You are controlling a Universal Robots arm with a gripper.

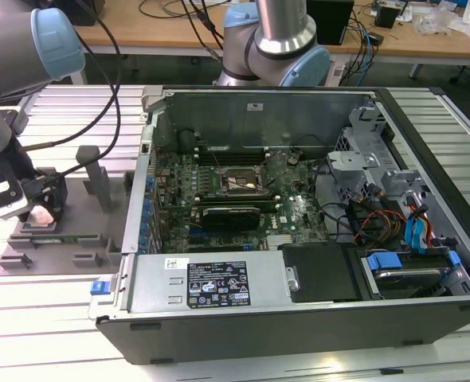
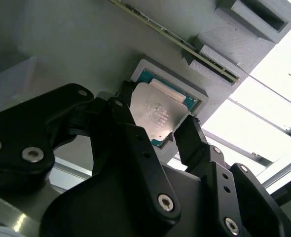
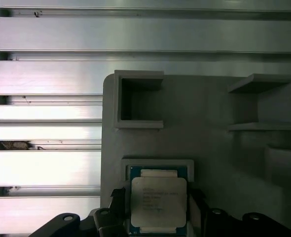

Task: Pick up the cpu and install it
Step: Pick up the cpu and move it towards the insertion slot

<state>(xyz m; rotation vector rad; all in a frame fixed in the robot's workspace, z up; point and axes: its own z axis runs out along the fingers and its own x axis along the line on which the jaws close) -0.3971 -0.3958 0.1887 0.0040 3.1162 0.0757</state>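
Gripper (image 1: 42, 208) and arm are seen at the exterior view's left, positioned low over a grey holder plate (image 1: 16, 247). The slatted metal table (image 1: 52, 334) is taken up largely by an open computer case (image 1: 315, 318), which is laid on its side toward the exterior view's right, well apart from the gripper. Inside it a green motherboard (image 1: 299, 213) is exposed, and a black square socket frame (image 1: 236, 185) is seen near its middle. On the holder plate, the cpu (image 3: 158, 200) is seated flat in a shallow square recess, with its silver top turned upward. In both wrist views the black fingers (image 2: 192, 143) are set one on each side of the cpu, close against its edges. Whether the cpu is actually clamped between them cannot be told.
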